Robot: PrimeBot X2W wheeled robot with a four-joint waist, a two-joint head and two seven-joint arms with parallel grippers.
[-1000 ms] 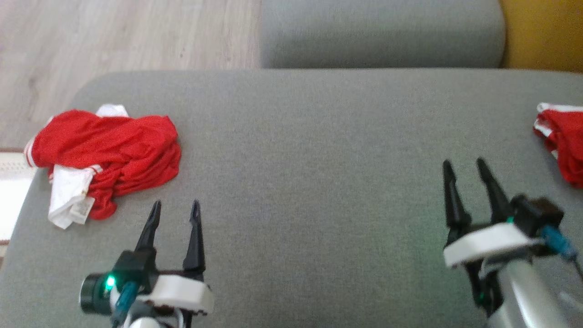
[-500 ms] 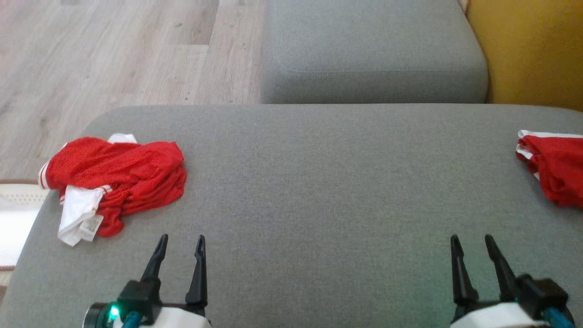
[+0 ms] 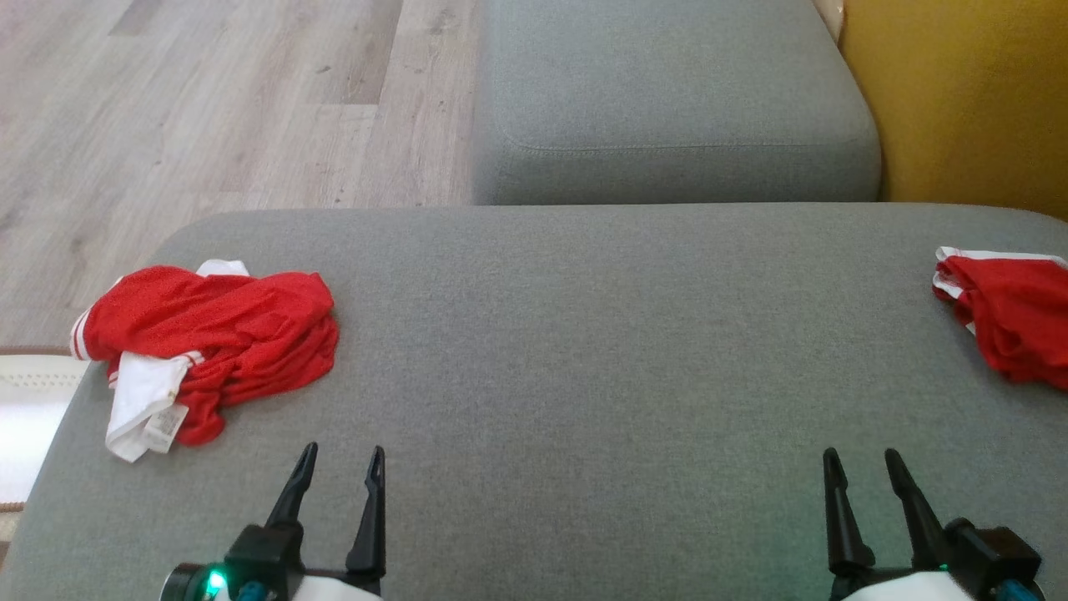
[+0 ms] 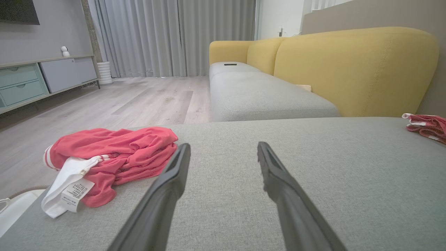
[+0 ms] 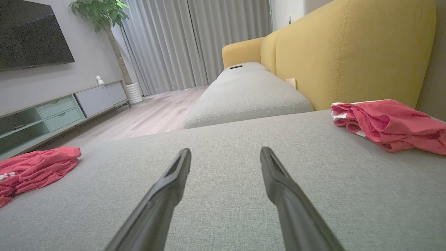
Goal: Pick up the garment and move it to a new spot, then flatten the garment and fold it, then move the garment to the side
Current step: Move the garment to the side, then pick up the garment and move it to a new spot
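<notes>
**Entry: garment task, stock at this moment**

1. left pincer point(image 3: 343, 455): two long dark fingers rising at the near edge. The jaws are standing wide apart and gripping nothing.
2. right pincer point(image 3: 859, 457): likewise gaping wide and carrying nothing.
3. broad grey woven seat cushion point(image 3: 584, 351): bearing both cloth items, with its middle lying bare.
4. crumpled red mesh garment with white trim point(image 3: 225, 334): lying heaped at the cushion's left end. It is ahead and to the left of the left pincer and is not touching it.
5. second red bundle with white stripes point(image 3: 1014, 321): lying at the far right edge, well apart from the right pincer.
6. yellow upholstered sofa back point(image 3: 959, 100) and pale wood-plank floor point(image 3: 209, 100): lying beyond.

**Progress, as judged:** the heap is looking unstarted, being neither lifted, flattened nor folded, so every step is remaining for it. The right bundle may be a finished piece set aside, but I cannot tell.

**View differences:**
- The left wrist view is showing a white printed label point(image 4: 75, 193) hanging from the heap's white part, far clearer than from above.
- The right wrist view is showing the second bundle more fully, close by the yellow back, whereas the head view is cutting more of it off.
- The right wrist view is also showing a dark wall screen point(image 5: 31, 35).
</notes>
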